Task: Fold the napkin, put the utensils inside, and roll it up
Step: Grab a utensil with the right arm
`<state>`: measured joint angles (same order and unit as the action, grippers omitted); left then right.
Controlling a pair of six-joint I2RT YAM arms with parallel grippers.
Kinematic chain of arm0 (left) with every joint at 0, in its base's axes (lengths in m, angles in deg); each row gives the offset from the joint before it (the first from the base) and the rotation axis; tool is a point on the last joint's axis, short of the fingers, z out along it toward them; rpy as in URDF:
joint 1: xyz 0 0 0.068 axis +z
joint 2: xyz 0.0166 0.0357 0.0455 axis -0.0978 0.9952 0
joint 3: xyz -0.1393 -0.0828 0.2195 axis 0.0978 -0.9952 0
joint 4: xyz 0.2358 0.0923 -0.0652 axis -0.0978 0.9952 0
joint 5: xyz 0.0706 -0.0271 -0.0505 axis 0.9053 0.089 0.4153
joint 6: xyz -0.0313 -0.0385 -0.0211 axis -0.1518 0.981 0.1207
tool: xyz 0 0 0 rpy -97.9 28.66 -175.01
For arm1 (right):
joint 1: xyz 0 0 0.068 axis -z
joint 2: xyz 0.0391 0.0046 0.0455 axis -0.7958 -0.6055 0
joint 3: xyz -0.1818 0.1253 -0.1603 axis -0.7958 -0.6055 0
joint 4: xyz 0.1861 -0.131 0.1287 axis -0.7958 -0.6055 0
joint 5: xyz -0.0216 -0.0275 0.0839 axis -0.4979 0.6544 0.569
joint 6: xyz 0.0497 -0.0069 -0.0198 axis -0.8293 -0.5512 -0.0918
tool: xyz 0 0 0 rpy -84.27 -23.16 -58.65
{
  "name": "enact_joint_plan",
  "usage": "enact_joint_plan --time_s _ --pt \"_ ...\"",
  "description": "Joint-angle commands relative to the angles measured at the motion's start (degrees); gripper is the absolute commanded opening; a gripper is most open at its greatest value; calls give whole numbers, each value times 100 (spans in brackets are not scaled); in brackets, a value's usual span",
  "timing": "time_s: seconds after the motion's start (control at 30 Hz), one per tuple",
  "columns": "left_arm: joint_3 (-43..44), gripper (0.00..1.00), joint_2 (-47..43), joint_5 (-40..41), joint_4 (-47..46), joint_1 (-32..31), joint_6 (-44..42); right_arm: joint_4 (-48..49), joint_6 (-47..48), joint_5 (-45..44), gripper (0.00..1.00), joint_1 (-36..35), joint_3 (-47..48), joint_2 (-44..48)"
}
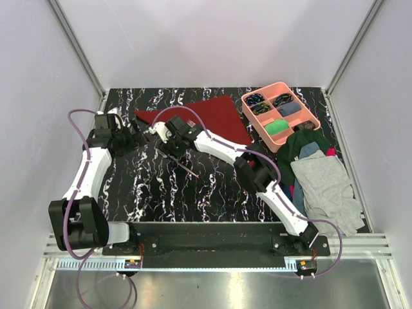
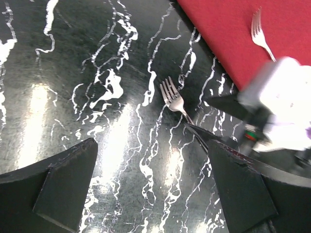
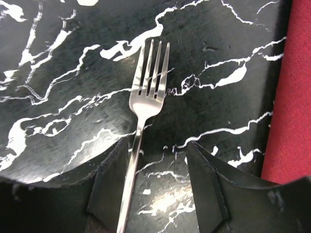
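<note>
The maroon napkin (image 1: pixel 212 116) lies folded into a triangle at the back of the black marbled table (image 1: pixel 212 193). In the left wrist view, one fork (image 2: pixel 260 34) rests on the napkin (image 2: pixel 228 34). A second fork (image 3: pixel 148 92) lies on the bare table beside the cloth's edge (image 3: pixel 291 97). My right gripper (image 3: pixel 156 155) is open and low over this fork. The handle runs between the jaws, against the left finger (image 3: pixel 109 179). My left gripper (image 2: pixel 153 187) is wide open just left of it, with only table between its fingers. The fork (image 2: pixel 172 97) lies ahead of it.
A pink compartment tray (image 1: pixel 273 88) of small items stands at the back right. A pile of grey, green and blue clothes (image 1: pixel 322 180) covers the right side. White walls close in the table on three sides.
</note>
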<state>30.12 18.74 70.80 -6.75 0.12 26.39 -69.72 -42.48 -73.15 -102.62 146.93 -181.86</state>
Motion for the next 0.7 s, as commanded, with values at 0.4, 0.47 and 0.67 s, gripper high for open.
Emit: enact_joint_plan --time_s 0.4,0.47,0.67 --pt "-102 99 -449 -723 -413 726 131 -1175 387 -639 0 -302 1039 -732" --pt "-111 99 -449 -759 -440 779 158 -1176 449 -736 0 -302 1022 -732" --pt "-164 99 -467 -820 -449 903 167 -1123 546 -649 0 -57 1145 -425"
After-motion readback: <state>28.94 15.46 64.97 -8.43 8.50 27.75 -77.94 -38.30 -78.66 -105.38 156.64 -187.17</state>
